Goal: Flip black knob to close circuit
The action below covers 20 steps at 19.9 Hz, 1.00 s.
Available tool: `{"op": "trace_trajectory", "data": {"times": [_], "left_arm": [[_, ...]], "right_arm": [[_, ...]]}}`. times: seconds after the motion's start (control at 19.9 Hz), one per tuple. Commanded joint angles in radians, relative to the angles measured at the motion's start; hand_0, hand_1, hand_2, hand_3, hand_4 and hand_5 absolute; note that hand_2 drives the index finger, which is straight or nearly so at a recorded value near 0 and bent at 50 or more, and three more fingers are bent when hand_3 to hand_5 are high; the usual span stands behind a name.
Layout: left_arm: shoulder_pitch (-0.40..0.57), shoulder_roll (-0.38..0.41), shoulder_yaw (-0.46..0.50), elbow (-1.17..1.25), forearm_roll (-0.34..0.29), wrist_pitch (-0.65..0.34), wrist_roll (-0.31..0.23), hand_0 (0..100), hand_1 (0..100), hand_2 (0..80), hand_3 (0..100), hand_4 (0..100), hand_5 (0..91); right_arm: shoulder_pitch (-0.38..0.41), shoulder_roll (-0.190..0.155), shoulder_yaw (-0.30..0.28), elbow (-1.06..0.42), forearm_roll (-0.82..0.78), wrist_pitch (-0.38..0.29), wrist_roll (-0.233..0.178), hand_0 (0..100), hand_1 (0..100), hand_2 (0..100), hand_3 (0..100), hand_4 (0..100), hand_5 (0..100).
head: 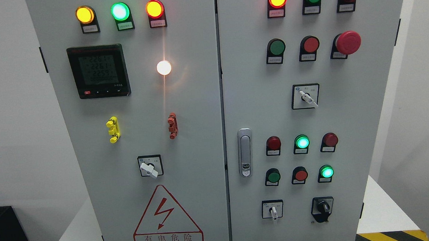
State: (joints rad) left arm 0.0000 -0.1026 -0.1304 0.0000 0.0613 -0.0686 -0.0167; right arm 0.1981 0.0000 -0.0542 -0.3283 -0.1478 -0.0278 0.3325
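So you're looking straight at the cabinet [199, 110] and neither robot hand is in frame, so you can't tell whether they're spread, pressed together or pinching anything. The black knob [322, 207] you're after sits at the bottom right of the right door, just right of a small white-handled switch [273, 210] and below the green lamp [326, 172]. Its handle seems to point roughly down, with something dark hanging under it, maybe a key tab, hard to say. It's low on the panel, so my guess is you'll bring the right arm in from below. Watch the red mushroom button [347, 42] higher up, well clear though.
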Motion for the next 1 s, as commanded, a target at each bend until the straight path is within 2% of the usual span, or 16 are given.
{"op": "trace_trajectory", "data": {"times": [0.0,0.2,0.6,0.75,0.8,0.95], "left_arm": [[0.021,0.000,0.000,-0.023,0.000,0.000,0.000,12,56,0.0,0,0,0.0],[0.021,0.000,0.000,-0.023,0.000,0.000,0.000,12,56,0.0,0,0,0.0],[0.021,0.001,0.000,-0.023,0.000,0.000,0.000,12,56,0.0,0,0,0.0],[0.021,0.000,0.000,-0.023,0.000,0.000,0.000,12,56,0.0,0,0,0.0],[0.021,0.000,0.000,-0.023,0.000,0.000,0.000,12,56,0.0,0,0,0.0],[0.021,0.001,0.000,-0.023,0.000,0.000,0.000,12,56,0.0,0,0,0.0]], "right_arm": [[-0.049,0.032,0.010,0.110,0.004,0.000,-0.013,0,15,0,0,0,0],[-0.054,0.034,0.034,0.115,0.004,0.005,-0.039,0,15,0,0,0,0],[-0.054,0.037,0.037,0.130,0.004,-0.001,-0.039,0,14,0,0,0,0],[-0.054,0.035,0.028,0.130,0.001,-0.010,-0.027,0,14,0,0,0,0],[-0.054,0.035,0.025,0.129,0.001,-0.038,-0.021,0,14,0,0,0,0],[-0.052,0.035,0.020,0.127,-0.001,-0.132,0.039,0,14,0,0,0,0]]}}
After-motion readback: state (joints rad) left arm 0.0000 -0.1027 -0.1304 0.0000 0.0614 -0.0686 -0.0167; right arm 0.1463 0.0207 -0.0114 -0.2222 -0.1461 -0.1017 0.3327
